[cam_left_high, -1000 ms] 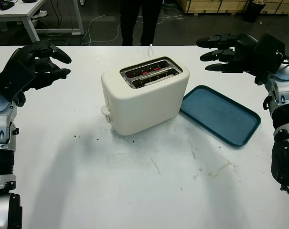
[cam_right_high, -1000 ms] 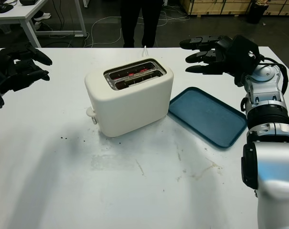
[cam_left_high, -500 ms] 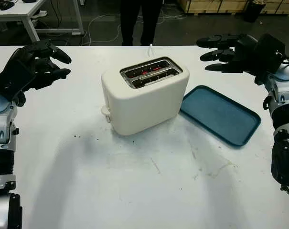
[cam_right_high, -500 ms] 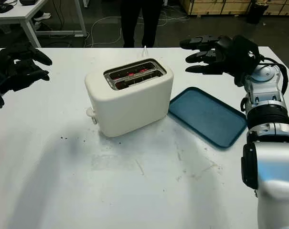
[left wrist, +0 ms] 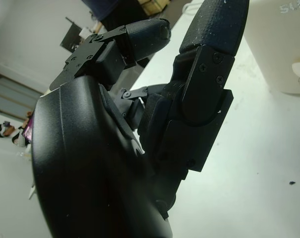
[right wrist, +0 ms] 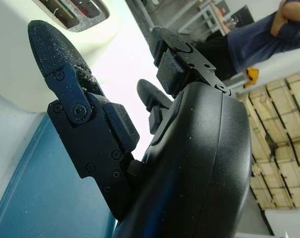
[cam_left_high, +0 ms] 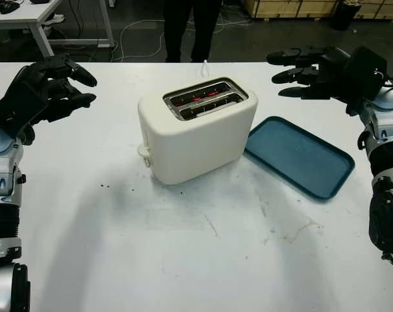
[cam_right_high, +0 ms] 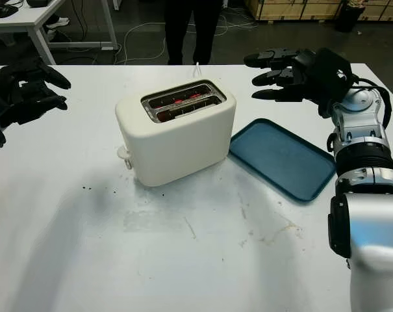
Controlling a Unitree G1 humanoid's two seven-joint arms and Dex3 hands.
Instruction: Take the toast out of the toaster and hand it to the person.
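Observation:
A cream two-slot toaster (cam_left_high: 196, 130) stands in the middle of the white table (cam_left_high: 183, 260). Its slots (cam_left_high: 206, 99) glow red inside, and I cannot tell any toast in them. My left hand (cam_left_high: 69, 81) hangs mostly closed above the table's far left, well apart from the toaster. My right hand (cam_left_high: 293, 65) hangs open at the far right, above and behind the blue tray (cam_left_high: 299, 156). A person in dark trousers (cam_left_high: 191, 29) stands beyond the table's far edge.
The empty blue tray lies flat just right of the toaster. The toaster's white cord (cam_left_high: 204, 65) runs off the far edge. A second white table (cam_left_high: 34, 16) stands at the back left. Crumbs (cam_left_high: 105, 186) and stains mark the near tabletop.

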